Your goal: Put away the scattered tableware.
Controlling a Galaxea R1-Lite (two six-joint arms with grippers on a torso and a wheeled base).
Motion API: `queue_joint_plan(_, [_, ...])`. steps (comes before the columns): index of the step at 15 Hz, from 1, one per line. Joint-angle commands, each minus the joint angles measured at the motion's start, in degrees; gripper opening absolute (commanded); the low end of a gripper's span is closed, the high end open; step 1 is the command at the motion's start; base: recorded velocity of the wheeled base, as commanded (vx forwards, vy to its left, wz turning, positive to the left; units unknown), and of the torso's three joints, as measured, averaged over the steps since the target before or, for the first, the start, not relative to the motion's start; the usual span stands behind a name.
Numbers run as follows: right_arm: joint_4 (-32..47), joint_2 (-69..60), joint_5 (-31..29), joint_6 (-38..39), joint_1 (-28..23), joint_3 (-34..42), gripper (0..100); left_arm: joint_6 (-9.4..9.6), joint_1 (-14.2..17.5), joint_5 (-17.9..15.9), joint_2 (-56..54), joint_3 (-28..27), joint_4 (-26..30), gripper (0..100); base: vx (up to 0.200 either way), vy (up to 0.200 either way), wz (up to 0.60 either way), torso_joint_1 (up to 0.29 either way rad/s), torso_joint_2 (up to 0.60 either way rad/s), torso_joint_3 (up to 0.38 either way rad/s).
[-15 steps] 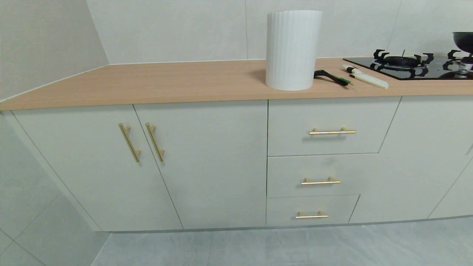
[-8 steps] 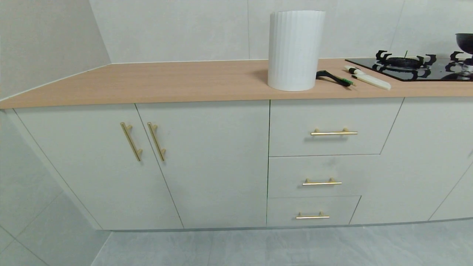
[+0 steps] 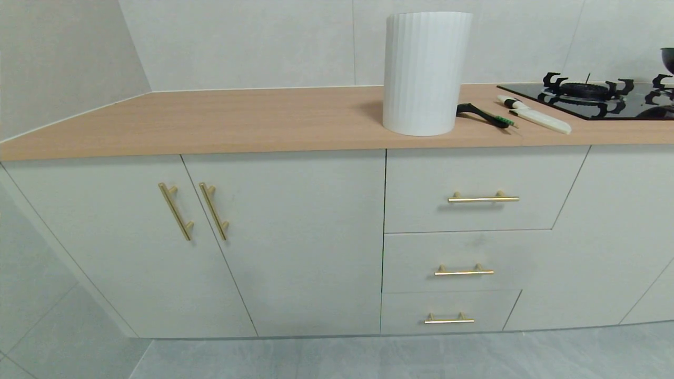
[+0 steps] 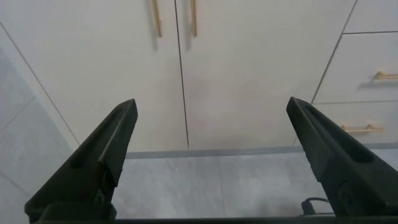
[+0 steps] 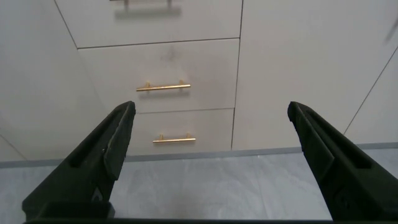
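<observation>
Only the camera is brought nearer; left gripper [image 4: 210, 106] and right gripper [image 5: 211, 109] are held spread, empty, well below the knife [image 3: 534, 114].

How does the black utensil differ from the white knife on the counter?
The black utensil is dark with a green tip; the white knife is pale. The black utensil lies next to the white container; the white knife lies nearer the stove. Both lie flat on the counter.

Kitchen: gas hob [image 3: 590, 95], cabinets [image 3: 284, 237].
</observation>
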Motion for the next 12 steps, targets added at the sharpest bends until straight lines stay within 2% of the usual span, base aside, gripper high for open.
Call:
queue_joint_plan(1, [-0.04,0.07,0.02,-0.05,0.01,0.00,100,0.00,-0.02,0.00,0.09,0.01,0.01,100,0.000,0.000,0.00,0.000,0.00,0.000])
queue_joint_plan(9, [-0.39,0.07,-0.15,-1.11,0.01,0.00,100,0.00,-0.02,0.00,0.09,0.01,0.01,100,0.000,0.000,0.00,0.000,0.00,0.000])
queue_joint_plan(11, [-2.85,0.25,0.64,-0.14,0.01,-4.75,100,0.00,-0.02,0.00,0.09,0.01,0.01,100,0.000,0.000,0.00,0.000,0.00,0.000])
queue_joint_plan(12, [-1.36,2.53,2.13,0.56,0.37,-7.47,100,0.00,-0.02,0.00,0.09,0.01,0.01,100,0.000,0.000,0.00,0.000,0.00,0.000])
